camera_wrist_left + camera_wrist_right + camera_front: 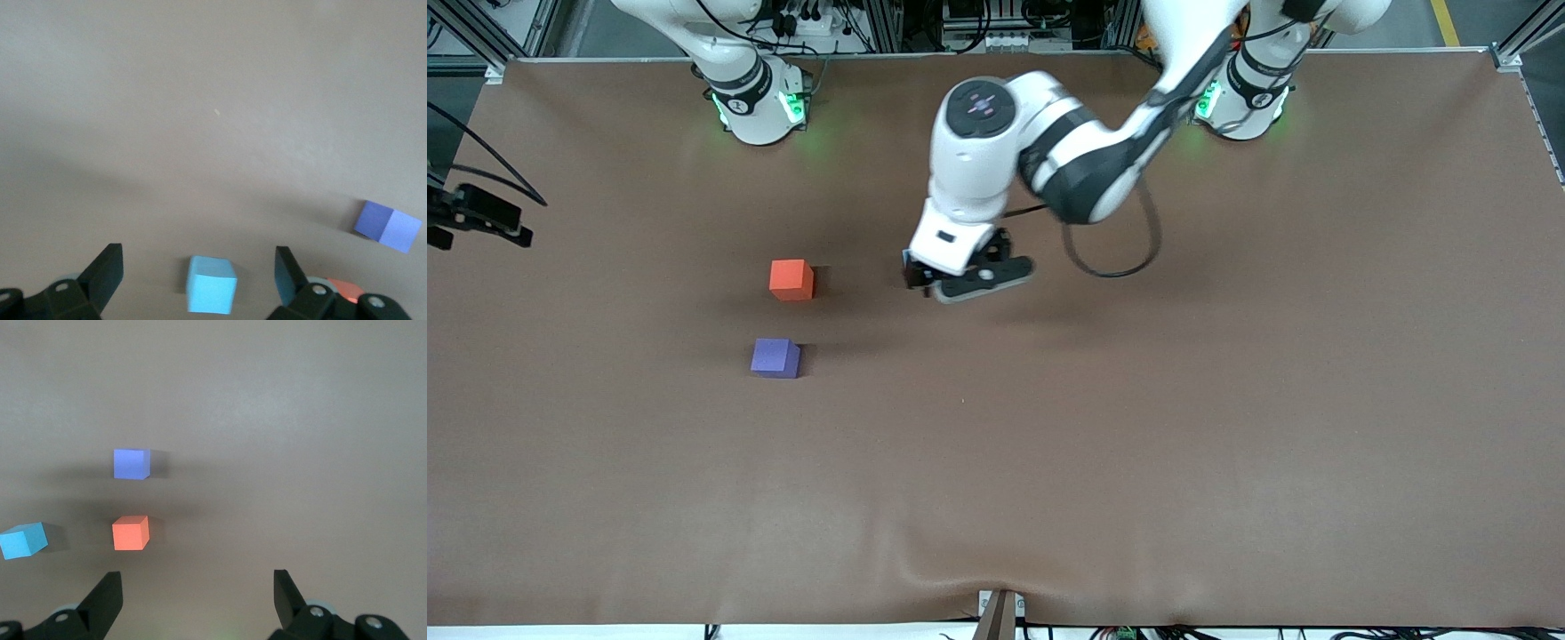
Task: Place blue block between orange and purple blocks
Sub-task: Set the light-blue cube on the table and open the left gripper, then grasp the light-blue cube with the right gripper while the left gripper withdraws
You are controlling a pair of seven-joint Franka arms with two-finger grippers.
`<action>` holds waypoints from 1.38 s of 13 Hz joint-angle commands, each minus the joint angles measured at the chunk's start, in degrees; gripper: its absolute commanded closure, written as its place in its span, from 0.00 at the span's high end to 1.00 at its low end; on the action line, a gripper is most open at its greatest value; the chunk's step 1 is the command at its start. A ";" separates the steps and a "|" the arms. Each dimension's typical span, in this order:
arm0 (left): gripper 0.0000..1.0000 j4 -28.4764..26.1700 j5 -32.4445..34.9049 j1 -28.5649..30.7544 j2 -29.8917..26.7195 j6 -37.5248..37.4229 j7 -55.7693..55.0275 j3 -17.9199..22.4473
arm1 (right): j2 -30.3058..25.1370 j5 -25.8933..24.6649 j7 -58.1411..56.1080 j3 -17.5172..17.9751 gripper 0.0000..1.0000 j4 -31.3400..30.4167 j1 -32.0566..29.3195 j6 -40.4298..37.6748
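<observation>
Brown, matte sheeting covers the worktop [1227, 427], creased slightly at its camera-side edge. We take the orange block [791, 280] as our landmark.

Toward the right arm's end of the worktop, the right tool [197, 600] is partly visible at the left edge of the front view; its wrist view shows it spread wide and empty, above the orange block, and we judge this arm to be waiting.

The orange block is a small matte cube with crisp edges. The purple block [775, 357], equal in size and finish, sits nearer the front camera than the orange block, apart from it, with a bare strip of worktop between them.

Toward the left arm's end from the orange block, the left tool [938, 284] hangs high over the blue block [210, 285]. In the front view that block is almost wholly hidden under the tool. The left wrist view shows it resting on the worktop between the spread fingers [107, 273], which do not touch it; the tool is open and grips nothing.

We judge the blue block light, rigid or slightly yielding like foam, and non-slippery, not fragile. Two opposite flat side faces offer the proper hold, squarely at mid-height. The gap between the open fingers looks wide enough for the block.
</observation>
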 commanded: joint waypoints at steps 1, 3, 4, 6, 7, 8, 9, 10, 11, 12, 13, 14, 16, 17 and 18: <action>1.00 -2.44 0.92 3.17 -6.17 -7.64 5.50 -0.22 | 2.40 0.89 -1.35 0.88 1.00 0.12 1.00 -2.21; 1.00 -2.79 0.83 6.69 -8.99 -11.09 9.38 -0.22 | 3.28 1.06 0.05 0.88 1.00 -0.84 6.26 -1.70; 1.00 -2.79 0.83 8.45 -10.05 -12.32 10.53 -0.30 | 3.72 1.76 3.10 0.88 1.00 -1.54 9.16 -1.09; 1.00 -2.79 0.83 11.52 -11.90 -14.69 12.82 -0.22 | 6.96 6.49 10.31 0.88 1.00 -2.25 14.08 1.46; 1.00 -2.79 0.83 13.37 -12.95 -15.75 13.96 -0.30 | 8.37 8.51 11.38 0.79 1.00 -2.25 16.46 1.82; 1.00 -2.79 0.83 15.04 -13.74 -16.80 16.14 -0.30 | 9.34 9.14 13.31 0.79 1.00 -2.34 19.61 2.95; 1.00 -2.79 0.75 16.71 -14.27 -17.68 19.73 -0.39 | 10.40 9.06 16.81 0.79 1.00 -3.73 22.52 6.44; 1.00 -2.88 0.48 18.29 -14.97 -18.30 23.25 -0.39 | 10.32 9.15 19.71 0.88 1.00 -6.88 25.07 11.09; 1.00 -2.97 0.39 20.31 -15.24 -19.44 26.85 -0.39 | 10.32 9.24 20.70 0.88 1.00 -9.43 27.44 14.27; 1.00 -2.97 0.22 22.16 -15.68 -20.93 30.80 -0.48 | 10.58 9.59 21.40 0.88 1.00 -11.29 29.38 16.65; 1.00 -3.05 0.13 23.31 -15.86 -21.90 34.76 -0.48 | 10.76 10.02 22.46 0.88 1.00 -13.74 31.31 19.20; 1.00 -3.14 0.04 24.36 -16.03 -22.78 37.50 -0.48 | 10.76 10.03 22.81 0.88 1.00 -16.99 32.73 23.40; 1.00 -3.23 0.04 25.69 -16.82 -24.71 39.37 -0.48 | 10.93 10.12 22.73 0.88 1.00 -22.27 34.57 30.97; 1.00 -3.23 0.13 26.47 -17.26 -24.90 39.80 -0.48 | 11.89 10.12 22.73 0.88 1.00 -23.68 35.98 33.09; 1.00 -3.23 0.13 27.44 -17.53 -25.42 41.38 -0.57 | 13.21 10.03 22.82 0.88 1.00 -24.22 37.65 34.42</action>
